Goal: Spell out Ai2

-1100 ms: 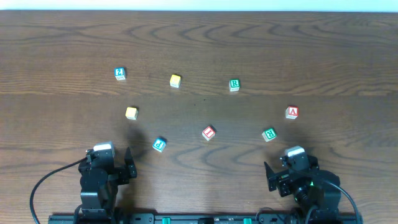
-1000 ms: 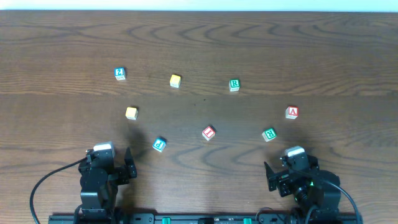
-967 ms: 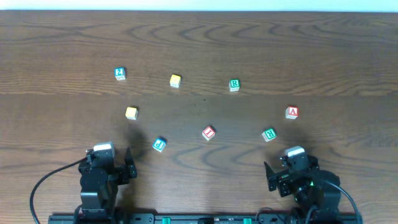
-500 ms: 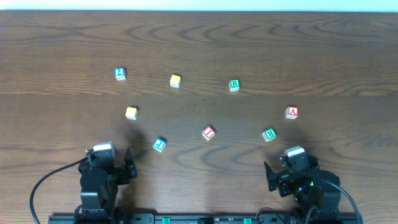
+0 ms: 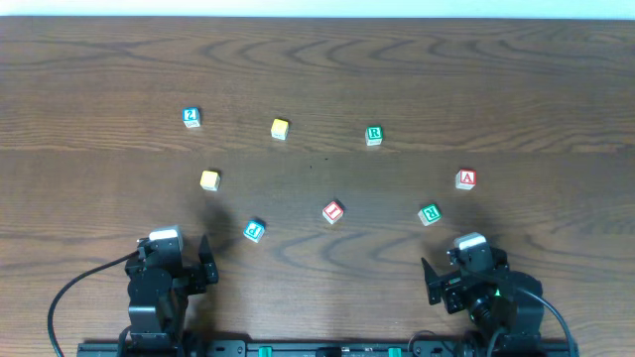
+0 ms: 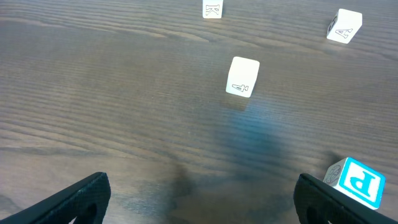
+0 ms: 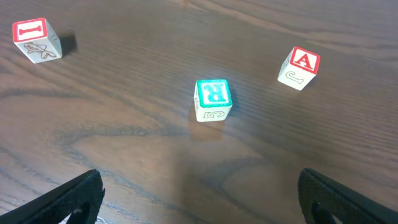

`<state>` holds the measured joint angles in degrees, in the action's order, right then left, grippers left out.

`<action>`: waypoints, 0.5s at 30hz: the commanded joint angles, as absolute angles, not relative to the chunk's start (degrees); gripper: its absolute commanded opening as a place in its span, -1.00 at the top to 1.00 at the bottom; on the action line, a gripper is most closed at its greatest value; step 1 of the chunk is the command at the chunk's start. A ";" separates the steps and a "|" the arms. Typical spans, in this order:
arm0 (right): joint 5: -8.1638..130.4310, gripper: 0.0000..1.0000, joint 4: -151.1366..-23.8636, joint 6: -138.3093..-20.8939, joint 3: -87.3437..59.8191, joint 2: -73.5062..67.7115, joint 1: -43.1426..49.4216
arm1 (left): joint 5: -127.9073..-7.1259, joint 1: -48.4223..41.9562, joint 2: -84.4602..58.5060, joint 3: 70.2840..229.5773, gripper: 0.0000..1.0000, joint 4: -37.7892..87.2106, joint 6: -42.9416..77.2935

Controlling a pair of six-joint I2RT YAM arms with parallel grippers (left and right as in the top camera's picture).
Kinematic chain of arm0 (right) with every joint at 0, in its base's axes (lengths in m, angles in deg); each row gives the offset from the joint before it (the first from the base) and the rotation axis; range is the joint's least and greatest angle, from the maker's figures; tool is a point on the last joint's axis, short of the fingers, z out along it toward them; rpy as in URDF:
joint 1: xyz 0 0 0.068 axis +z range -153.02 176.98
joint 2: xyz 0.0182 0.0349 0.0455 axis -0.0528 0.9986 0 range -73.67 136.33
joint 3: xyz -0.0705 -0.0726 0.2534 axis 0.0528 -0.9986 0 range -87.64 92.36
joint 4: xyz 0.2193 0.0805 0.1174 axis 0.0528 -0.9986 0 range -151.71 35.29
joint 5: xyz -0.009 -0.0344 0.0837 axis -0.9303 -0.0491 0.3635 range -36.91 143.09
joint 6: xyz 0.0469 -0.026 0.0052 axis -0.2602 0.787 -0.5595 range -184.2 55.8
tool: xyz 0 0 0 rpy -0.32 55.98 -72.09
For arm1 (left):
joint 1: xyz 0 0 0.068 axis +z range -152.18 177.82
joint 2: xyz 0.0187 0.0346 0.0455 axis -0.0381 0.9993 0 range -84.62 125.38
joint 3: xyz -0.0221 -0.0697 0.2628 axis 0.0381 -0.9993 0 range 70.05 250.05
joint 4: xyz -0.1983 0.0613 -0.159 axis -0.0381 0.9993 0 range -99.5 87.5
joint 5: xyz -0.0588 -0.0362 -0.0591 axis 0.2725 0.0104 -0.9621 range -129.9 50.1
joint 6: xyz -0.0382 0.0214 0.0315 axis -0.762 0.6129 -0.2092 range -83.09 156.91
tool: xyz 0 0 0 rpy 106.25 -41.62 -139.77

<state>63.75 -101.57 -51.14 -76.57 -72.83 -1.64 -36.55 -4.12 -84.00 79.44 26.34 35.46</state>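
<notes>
Far left and toward the back of the table: blue-edged "2" cube, flat on the wood, well apart from everything else. Nearer the front, left gripper parked low, fingers spread wide, nothing between them. Ahead of it, one yellow cube; farther back and right, another yellow cube; just ahead and to the right, blue "P" cube. None of these wanted.

Around mid-table: red-edged "I" cube, turned slightly askew to the table edge. Behind it and to the right, rear "R" cube, green. Farther right, near "R" cube, also green, just ahead of the right gripper. Fingers there likewise wide apart and empty. Far right: red-edged "A" cube, letter up.

Nothing lined up yet; all three letters well apart.

Probably light and rigid, with smooth painted faces. No crush risk, but apt to skid or twist if touched by one finger first. Best taken from above, across two opposite flat sides at mid-height, jaws squared to the faces and never corner to corner. For the askew "I", turn the wrist to match before closing. Likely split: "2" to the left arm, "A" and "I" to the right.
</notes>
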 commanded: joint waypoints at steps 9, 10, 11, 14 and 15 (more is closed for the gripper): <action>63.81 -0.99 -101.63 -50.42 -77.29 -73.38 -2.25 | -36.57 -4.03 -84.37 78.90 -0.91 26.34 35.66; 63.81 -0.98 -101.63 -50.42 -77.29 -73.35 -2.25 | -36.57 -4.03 -84.37 78.92 -0.91 26.34 35.66; 63.81 -0.99 -101.63 -50.42 -77.29 -73.35 -2.25 | -36.57 -4.03 -84.37 78.90 -0.91 26.34 35.68; 63.72 -0.98 -101.54 -50.36 -77.29 -73.35 -2.25 | -36.57 -4.03 -84.37 78.90 -0.91 26.34 35.68; 63.46 -0.98 -101.39 -50.38 -77.29 -73.35 -2.25 | -36.57 -4.03 -84.37 78.90 -0.91 26.34 35.66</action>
